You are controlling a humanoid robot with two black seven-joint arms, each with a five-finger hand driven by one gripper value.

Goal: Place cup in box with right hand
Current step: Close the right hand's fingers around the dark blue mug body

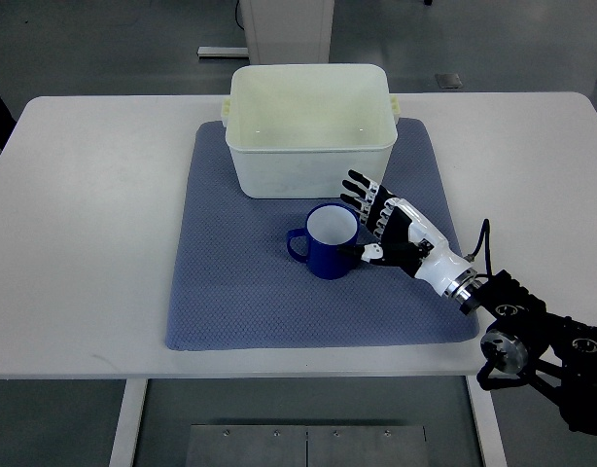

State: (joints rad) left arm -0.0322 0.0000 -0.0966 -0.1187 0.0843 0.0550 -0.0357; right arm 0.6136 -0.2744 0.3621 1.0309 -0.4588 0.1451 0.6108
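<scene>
A blue cup with a white inside stands upright on the blue mat, handle pointing left. A white plastic box stands empty at the mat's far edge, just beyond the cup. My right hand comes in from the lower right and sits right beside the cup's right side, fingers spread above its rim side and thumb near its lower right wall. It looks open, not closed around the cup. The left arm is out of view.
The mat lies on a white table. A white pedestal base stands on the floor behind the table. The right forearm and its black joints hang over the table's front right corner.
</scene>
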